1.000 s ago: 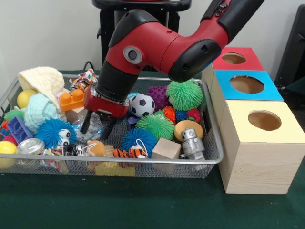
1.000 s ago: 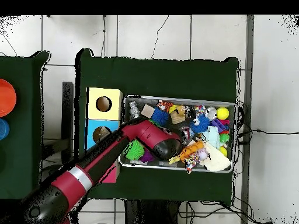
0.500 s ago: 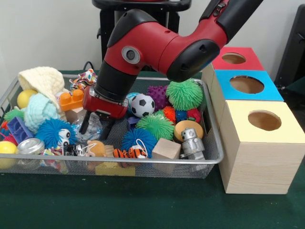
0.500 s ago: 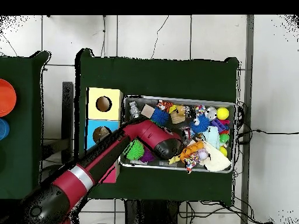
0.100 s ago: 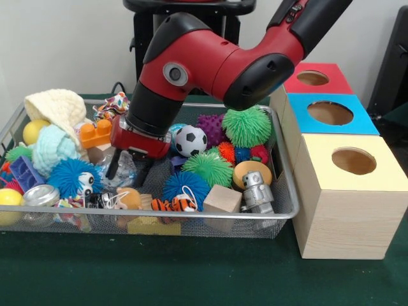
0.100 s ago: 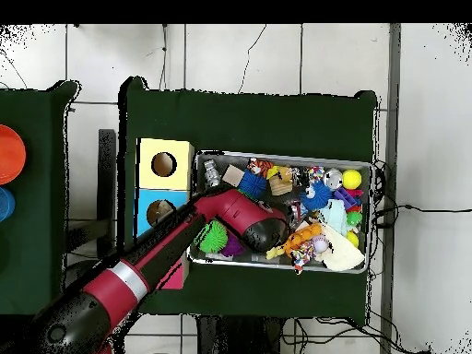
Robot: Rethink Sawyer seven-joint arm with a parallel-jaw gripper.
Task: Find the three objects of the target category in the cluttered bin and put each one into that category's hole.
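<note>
A wire mesh bin [image 5: 191, 215] holds a jumble of toys. My gripper [image 5: 129, 171] hangs low in the bin's left-middle with its two black fingers [image 5: 114, 168] apart, so it is open. A clear crinkly object [image 5: 125, 167] lies between and behind the fingers, and I cannot tell if they touch it. Close by are an orange brick [image 5: 95, 133], a soccer ball [image 5: 190, 140], a blue fuzzy ball [image 5: 71, 176] and a small tiger [image 5: 174, 204]. In the overhead view the red arm [image 6: 241, 218] covers the gripper.
Right of the bin stand three boxes with round holes: yellow [image 5: 354, 160], blue [image 5: 329, 113], red [image 5: 312, 78]. Green spiky balls [image 5: 247, 125], a wooden cube [image 5: 222, 198], a silver robot toy [image 5: 256, 189] and knitted cloth [image 5: 56, 108] crowd the bin.
The gripper has stayed over the same spot. Its fingers stay apart and the toys have not moved.
</note>
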